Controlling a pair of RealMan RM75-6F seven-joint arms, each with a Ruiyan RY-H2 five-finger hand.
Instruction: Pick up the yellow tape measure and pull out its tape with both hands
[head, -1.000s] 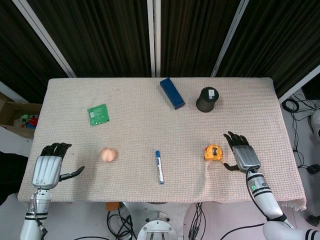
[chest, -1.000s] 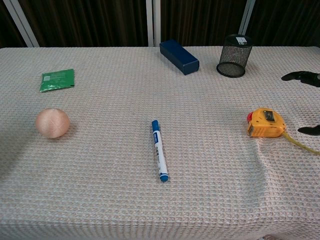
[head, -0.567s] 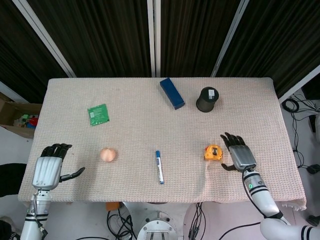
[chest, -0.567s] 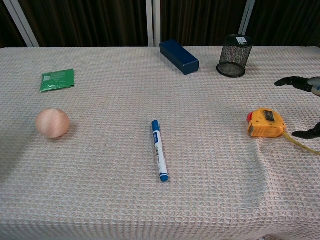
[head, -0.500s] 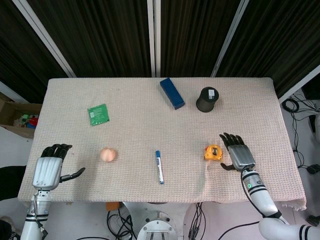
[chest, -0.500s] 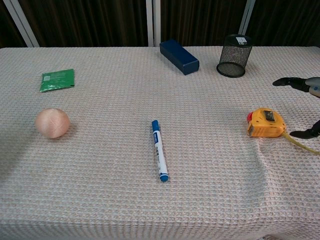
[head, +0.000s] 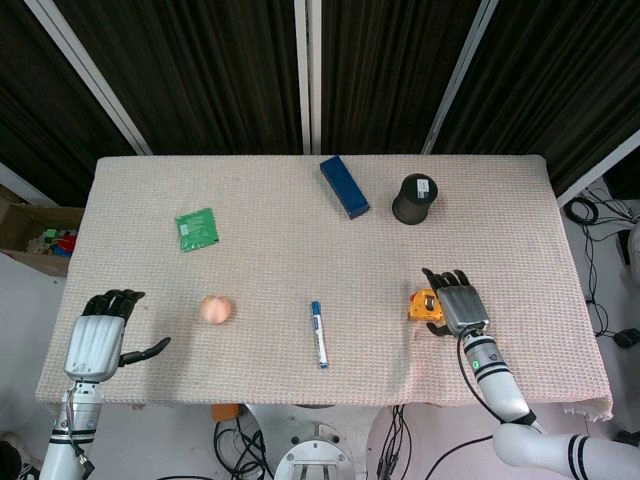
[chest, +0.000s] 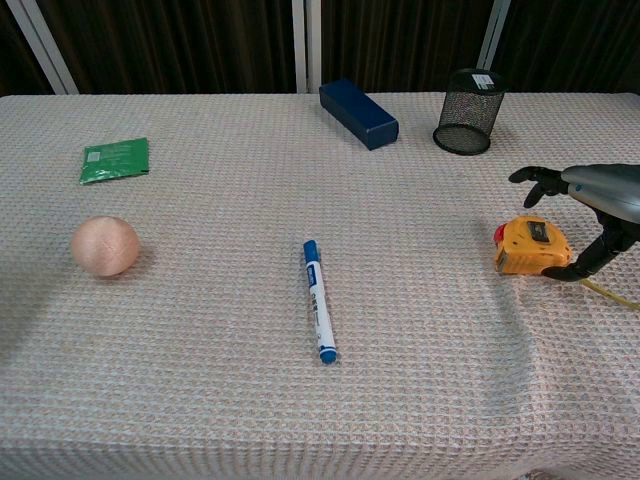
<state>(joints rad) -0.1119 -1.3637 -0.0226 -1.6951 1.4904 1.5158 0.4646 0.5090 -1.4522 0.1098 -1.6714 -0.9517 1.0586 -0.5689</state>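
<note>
Down at the near left corner, the left hand (head: 97, 342) hangs well above the worktop (head: 280, 250), holding nothing, with its fingers (head: 115, 297) bent a little and its thumb stuck out to the side. Near the front middle lies a blue marker pen (chest: 318, 300). To its left sits a peach ball (chest: 104, 245). On the right, the yellow tape measure (chest: 530, 246) lies flat on the worktop, and a bit of yellow tape sticks out behind it. The right hand (chest: 585, 205) arches over it with its fingers spread wide, thumb tip down beside the case, not gripping. Farther back are a green packet (chest: 115, 159), a blue box (chest: 358, 113) and a black mesh cup (chest: 468, 111).
</note>
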